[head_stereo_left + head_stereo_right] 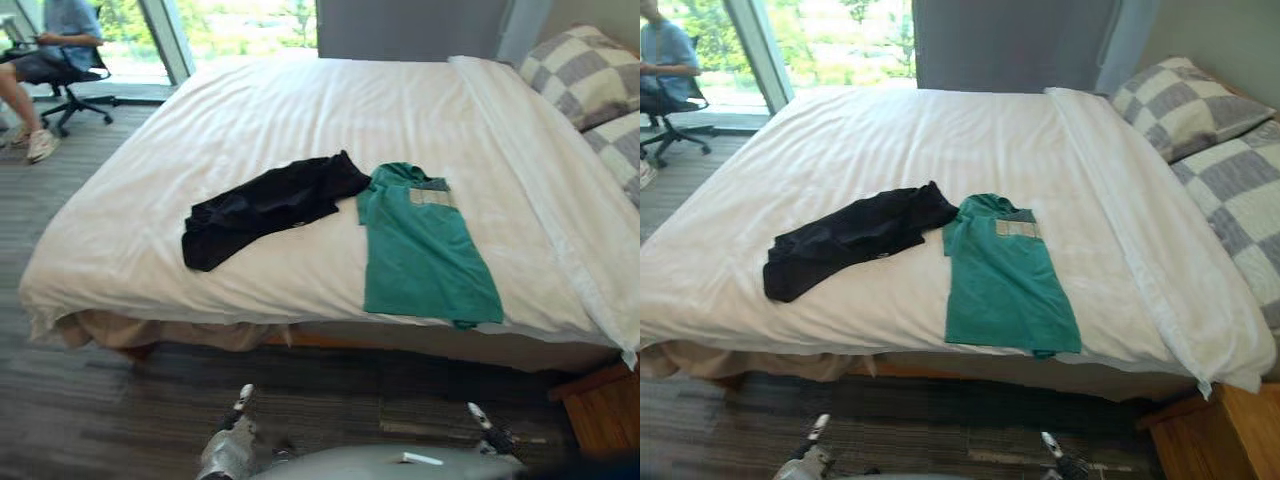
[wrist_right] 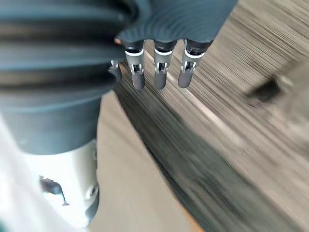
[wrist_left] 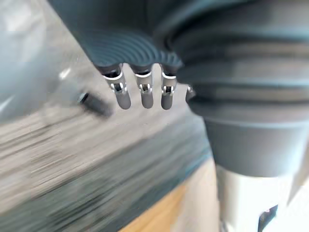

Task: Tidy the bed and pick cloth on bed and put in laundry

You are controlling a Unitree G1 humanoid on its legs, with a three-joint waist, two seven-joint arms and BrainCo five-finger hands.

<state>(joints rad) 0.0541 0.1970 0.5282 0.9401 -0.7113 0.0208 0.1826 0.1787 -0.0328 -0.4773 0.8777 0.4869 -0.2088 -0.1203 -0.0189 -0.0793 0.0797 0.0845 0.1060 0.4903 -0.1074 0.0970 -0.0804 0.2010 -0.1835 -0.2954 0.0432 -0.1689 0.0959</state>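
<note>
Left hand (image 3: 146,94); right hand (image 2: 161,72); both straight-fingered, empty

Bed (image 1: 300,100), white duvet (image 1: 890,130) laid smooth. From its middle, a black garment (image 1: 265,205) lies crumpled at 7 o'clock and a green T-shirt (image 1: 425,250) lies flat at 5 o'clock, the two touching. Two checked pillows (image 1: 585,75) sit at 2 o'clock.

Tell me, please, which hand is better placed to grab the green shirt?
Probably the right. The green shirt lies at the near edge of the bed, almost straight ahead of the open right hand; the left hand sits farther over, nearer the black garment.
</note>
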